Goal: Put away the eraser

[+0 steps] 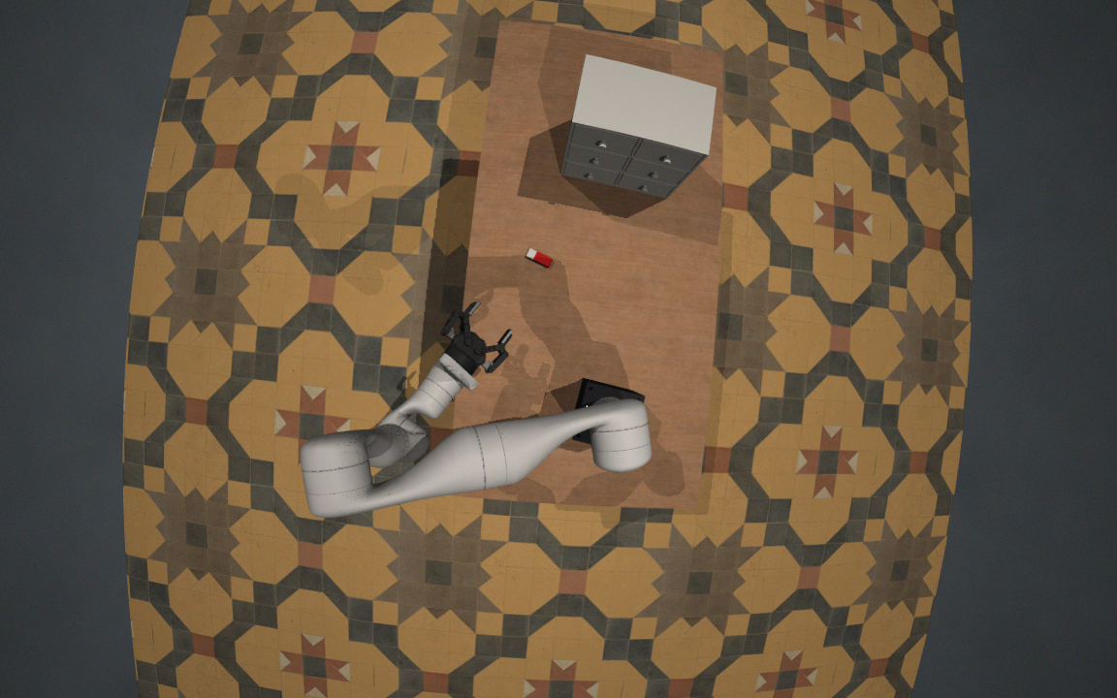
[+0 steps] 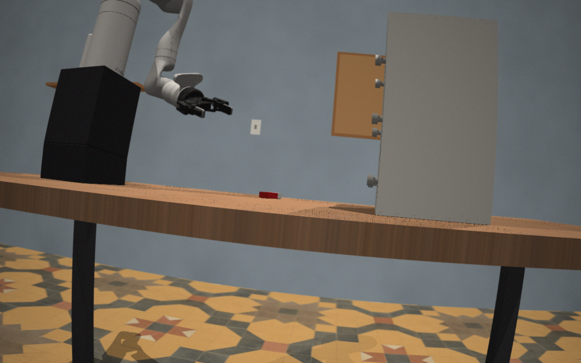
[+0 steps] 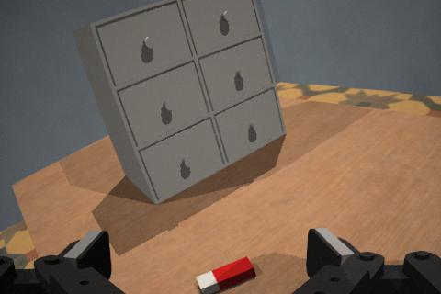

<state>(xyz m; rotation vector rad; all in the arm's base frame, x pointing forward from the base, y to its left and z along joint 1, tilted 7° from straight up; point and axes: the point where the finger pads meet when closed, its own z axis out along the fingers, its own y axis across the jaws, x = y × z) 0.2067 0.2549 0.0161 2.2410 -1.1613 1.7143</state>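
Observation:
A red and white eraser [image 1: 538, 257] lies flat on the wooden table between my arm and the chest; it also shows in the side view [image 2: 269, 194] and the wrist view [image 3: 226, 276]. The small grey chest [image 1: 636, 130] [image 2: 434, 121] stands at the far end of the table, with several knobbed drawers in two columns and three rows [image 3: 184, 92]. All the drawers look pushed in, so their contents are hidden. My gripper [image 1: 486, 325] [image 2: 222, 107] [image 3: 209, 254] is open and empty. It hovers well above the table, short of the eraser and facing the chest.
The black robot base [image 1: 601, 398] [image 2: 87, 126] stands on the near end of the table. The gripper is near the table's left edge. A wooden board [image 2: 355, 95] and a wall switch [image 2: 255, 126] are on the wall behind.

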